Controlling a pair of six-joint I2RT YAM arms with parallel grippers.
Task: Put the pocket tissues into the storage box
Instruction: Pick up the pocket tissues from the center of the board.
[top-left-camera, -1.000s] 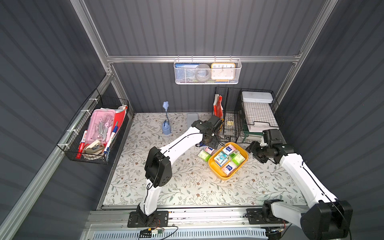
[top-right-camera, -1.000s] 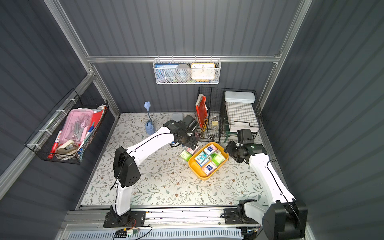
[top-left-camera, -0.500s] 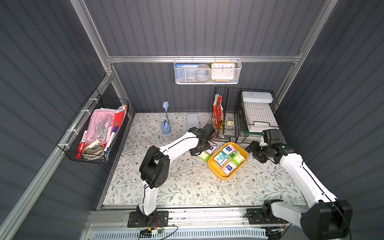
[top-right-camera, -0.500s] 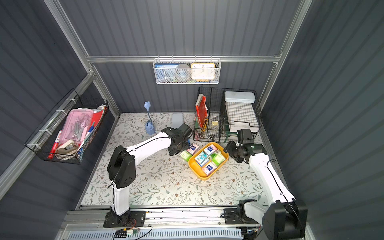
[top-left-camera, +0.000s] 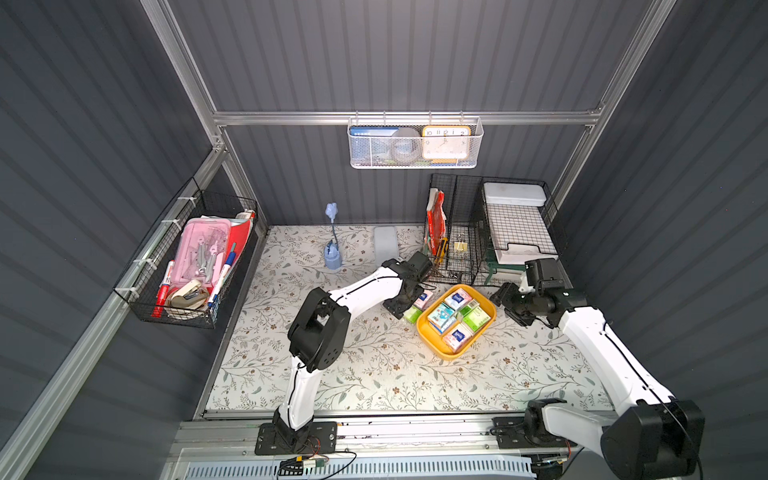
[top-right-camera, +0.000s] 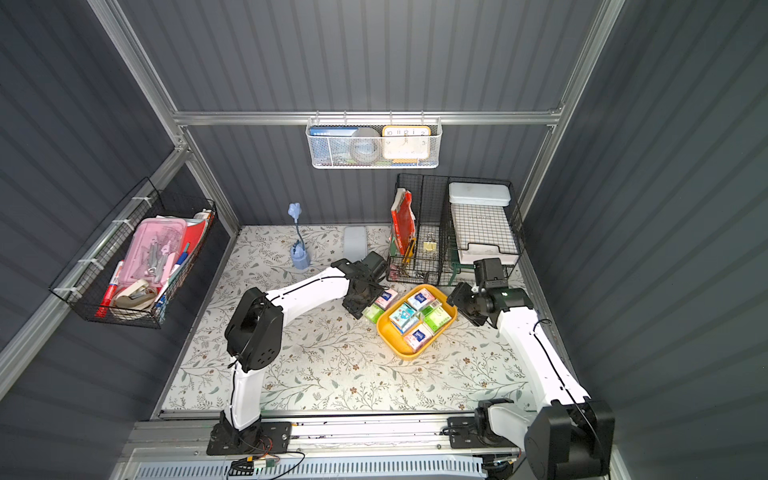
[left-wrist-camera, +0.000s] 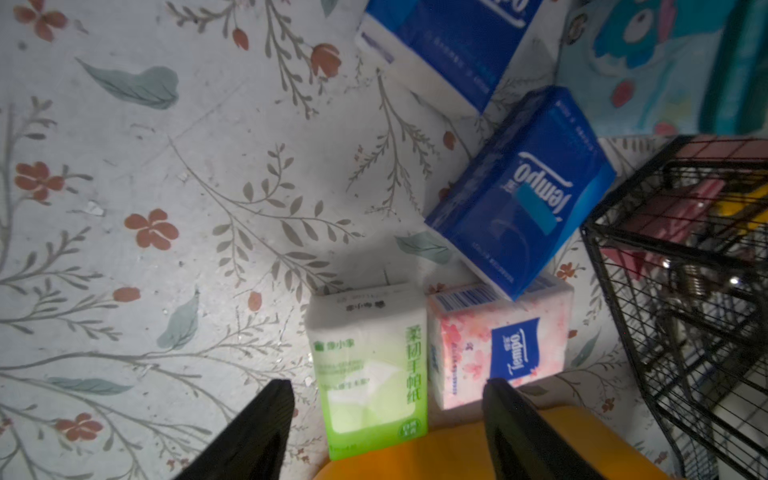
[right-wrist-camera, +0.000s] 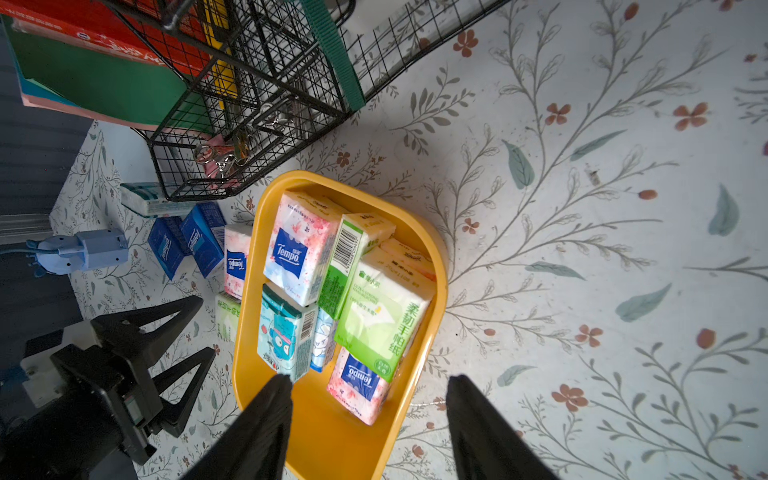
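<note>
While left pincer (left-wrist-camera: 388, 381) gapes, green packet (left-wrist-camera: 370, 365) lies ahead

Both top views are sharp and lit evenly from overhead. The floral bench (top-left-camera: 374, 374) is bright; the dark ribbed walls (top-left-camera: 83, 124) stay dim. Shadows on the bench are soft and faint. The left wrist view is dimmer and softer: the dark blue packet (left-wrist-camera: 519, 195) is slightly blurred, shade pools around the packets, and the near black jaws are out of focus. The right wrist view is brighter and crisp at centre, where the yellow tub (right-wrist-camera: 328, 440) shows a mild sheen. Its jaws blur at the edge.
</note>
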